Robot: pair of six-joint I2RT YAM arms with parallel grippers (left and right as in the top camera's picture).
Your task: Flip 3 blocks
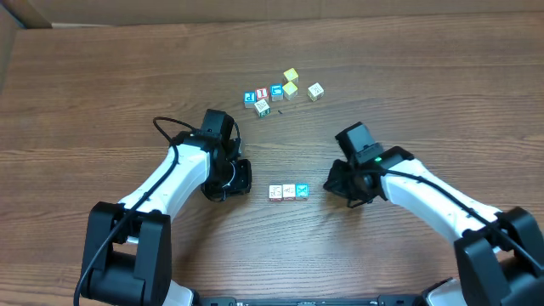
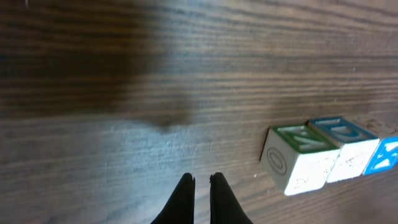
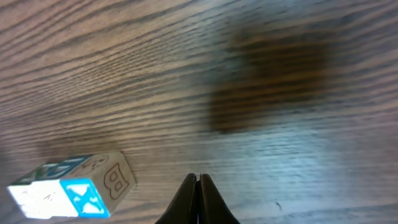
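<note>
The three blocks [image 1: 289, 191] are sitting side by side in a tight row on the desk [image 1: 425, 76], between the two arms and apart from both. From overhead their top faces are showing only as small pale and blue patches, too tiny to read.

The left pincer [image 2: 200, 182] is hanging low over bare wood with its fingers drawn together, only a thin slit showing between the tips, and nothing is sitting between them. In the left wrist view the row is lying off to the right: the nearest block [image 2: 297, 160] is showing a green-edged top and a cream side with a ring mark, the middle one [image 2: 348, 146] a blue-edged top, and the end one [image 2: 387, 155] is being cut off by the frame edge, though most of its blue face is showing.

The right pincer [image 3: 198, 182] is also hovering over bare desk, fingers pressed together and gripping nothing. In its view the row is sitting at the lower left, blurred but wholly inside the frame; a blue face with a white X and a cream face with a "B" are readable.

Farther back, a cluster of cubes [image 1: 276, 92] is lying loosely spread, their letters too small to make out.
</note>
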